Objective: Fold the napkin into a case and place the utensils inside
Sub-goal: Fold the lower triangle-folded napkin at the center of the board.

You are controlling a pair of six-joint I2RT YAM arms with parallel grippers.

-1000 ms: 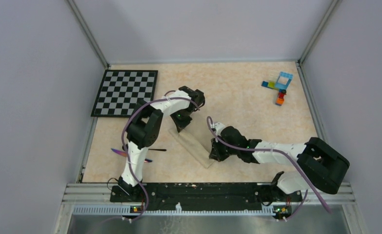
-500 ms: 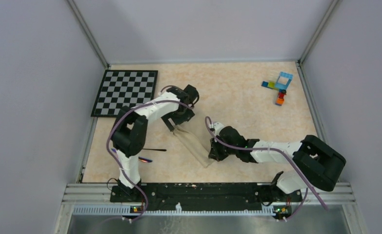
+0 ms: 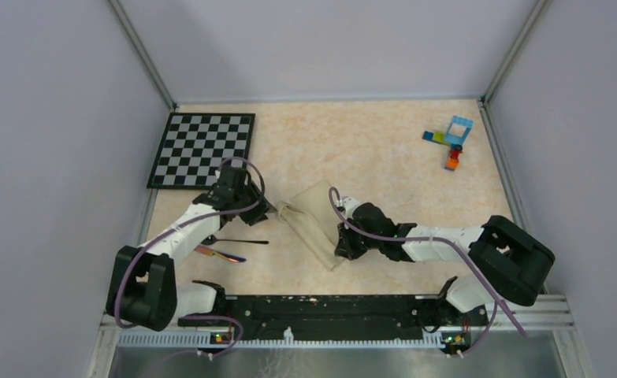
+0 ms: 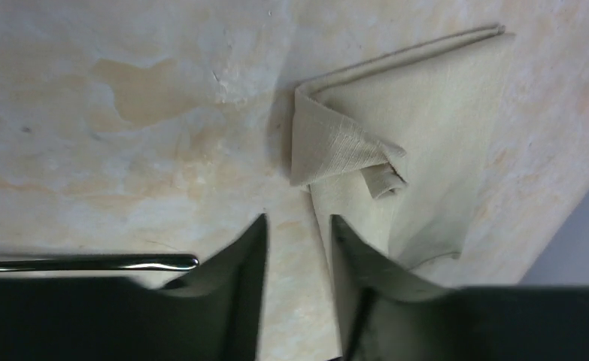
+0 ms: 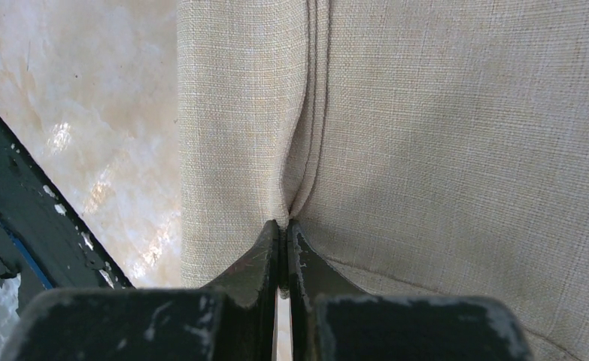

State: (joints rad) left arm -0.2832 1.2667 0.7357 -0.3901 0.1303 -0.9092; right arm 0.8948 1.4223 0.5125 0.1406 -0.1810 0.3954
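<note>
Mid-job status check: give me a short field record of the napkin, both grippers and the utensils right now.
napkin: folded, lying diagonally, one corner curled over
left gripper: open, empty, at the curled corner
right gripper: shut, pinching a fold of the napkin
utensils: on the table, left of the napkin, outside it
progress: utensils not yet inside

The napkin (image 3: 309, 220) is plain cream-beige and finely woven, on a worktop (image 3: 384, 150) mottled peach and cream. Far left, the chequered board (image 3: 202, 148) is black and white; far right, toy bricks (image 3: 452, 140) show blue, yellow, orange and red. The utensils (image 3: 220, 253) are dark, one with an orange-purple rainbow sheen. The right end effector (image 5: 283, 224) is black with pale scuffs.
</note>
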